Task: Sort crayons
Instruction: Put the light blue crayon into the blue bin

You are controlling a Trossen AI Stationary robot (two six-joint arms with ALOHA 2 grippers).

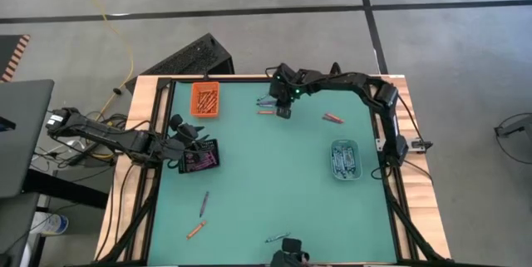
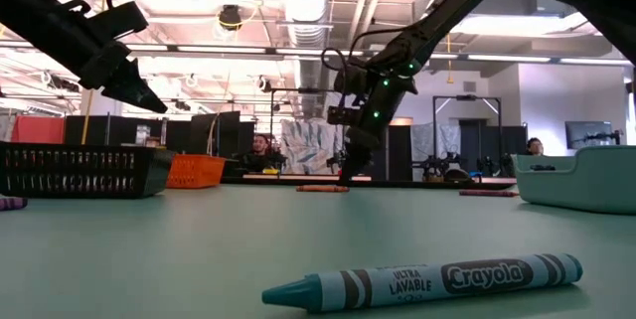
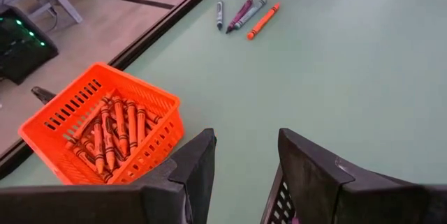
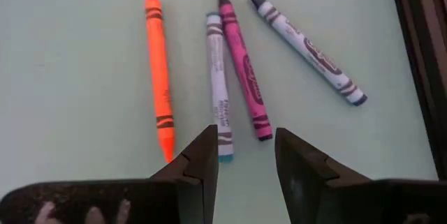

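Near twelve o'clock on the surface: right jaws spread over bunched crayons.
Could pinch two neighbours at once, mixing colours; left jaws also spread, near nine o'clock.

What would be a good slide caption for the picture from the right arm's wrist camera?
Right gripper, jaws open, hovers over four loose crayons on the green table: orange, teal, pink and dark blue.

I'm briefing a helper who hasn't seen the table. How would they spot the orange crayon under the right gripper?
Find the orange tray at the table's far edge, then look along that edge to the right gripper, hovering open over four crayons. The orange crayon is the outermost one there, on the side facing the table's middle, beside a teal-tipped crayon; it alone is orange.
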